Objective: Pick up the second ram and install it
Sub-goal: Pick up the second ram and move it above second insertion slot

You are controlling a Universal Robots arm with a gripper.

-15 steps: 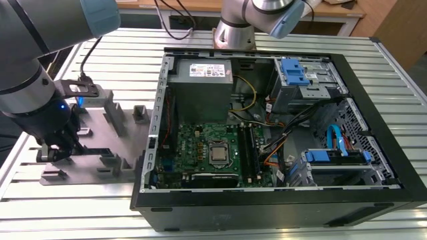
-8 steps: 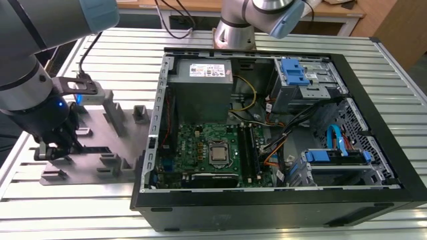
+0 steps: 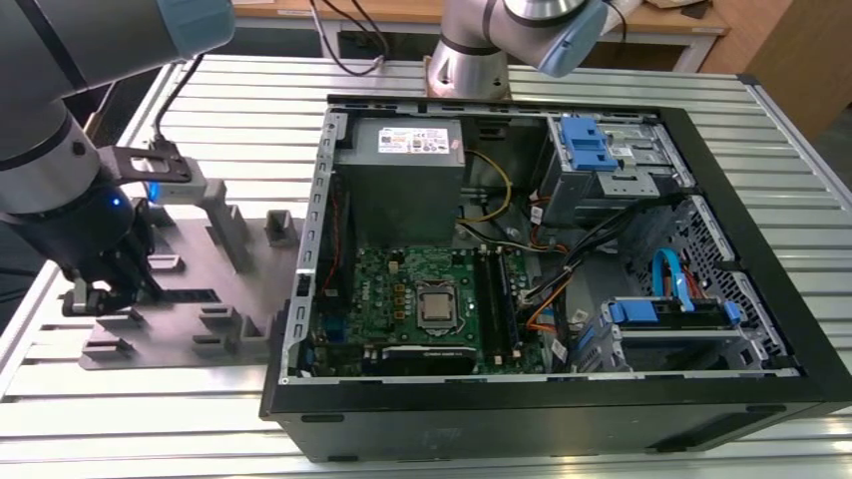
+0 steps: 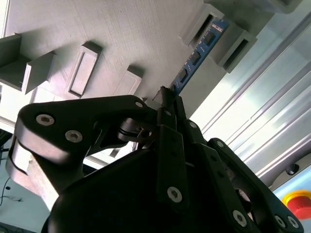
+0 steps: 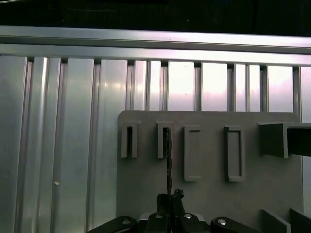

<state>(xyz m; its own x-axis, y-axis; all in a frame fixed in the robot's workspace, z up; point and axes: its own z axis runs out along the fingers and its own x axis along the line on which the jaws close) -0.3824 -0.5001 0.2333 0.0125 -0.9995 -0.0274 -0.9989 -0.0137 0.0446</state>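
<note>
The second ram [image 4: 194,58] is a thin blue-edged strip held on edge above the grey holder plate [image 4: 97,29]. In the first wrist view the ram [image 5: 168,160] shows edge-on as a dark line running from a slot block to the fingers. My gripper [image 4: 167,99] is shut on the near end of the strip, and its far end is above the holder plate. In the exterior view my gripper [image 3: 96,297] is low over the holder plate [image 3: 246,289] at that view's left, outside the computer case. The motherboard's memory slots [image 3: 498,299] lie inside the case.
The open black computer case [image 3: 560,399] lies on the ribbed aluminium table [image 3: 134,419], with a power supply [image 3: 399,160], drive cages [image 3: 606,160] and loose cables [image 3: 573,259] inside. Several raised blocks [image 5: 233,153] stand on the holder plate.
</note>
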